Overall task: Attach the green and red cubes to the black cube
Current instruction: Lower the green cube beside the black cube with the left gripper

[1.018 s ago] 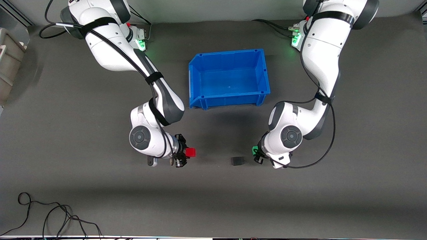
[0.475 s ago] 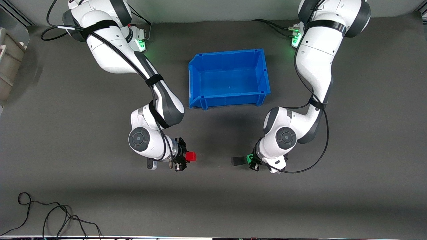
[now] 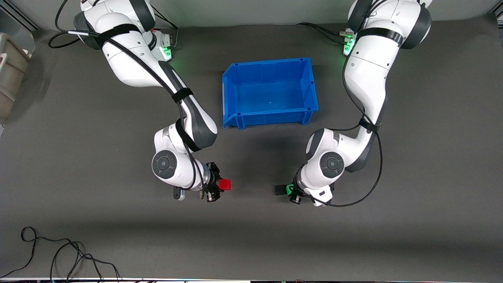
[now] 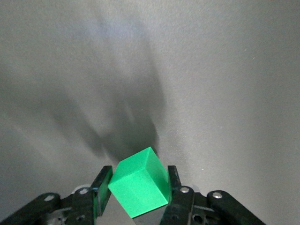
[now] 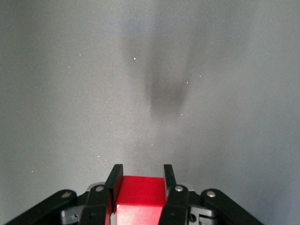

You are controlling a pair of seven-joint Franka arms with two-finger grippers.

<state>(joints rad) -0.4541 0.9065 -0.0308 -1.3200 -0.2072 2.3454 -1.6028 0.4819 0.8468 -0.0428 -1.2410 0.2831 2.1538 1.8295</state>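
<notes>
The black cube (image 3: 278, 190) sits on the dark mat, nearer to the front camera than the blue bin. My left gripper (image 3: 291, 192) is shut on the green cube (image 3: 289, 188), which stands right beside the black cube; I cannot tell if they touch. In the left wrist view the green cube (image 4: 139, 182) sits tilted between the fingers (image 4: 174, 180); part of the black cube shows just below it. My right gripper (image 3: 218, 185) is shut on the red cube (image 3: 225, 184), apart from the black cube toward the right arm's end. The red cube (image 5: 140, 193) sits square between the right fingers (image 5: 114, 179).
A blue bin (image 3: 235, 94) stands empty in the middle of the table, farther from the front camera than the cubes. A black cable (image 3: 59, 255) lies at the near edge, toward the right arm's end. A grey object (image 3: 10, 67) stands at the table's edge.
My left gripper has carried the green cube across to the black cube's side. The right gripper with the red cube has hardly moved.
</notes>
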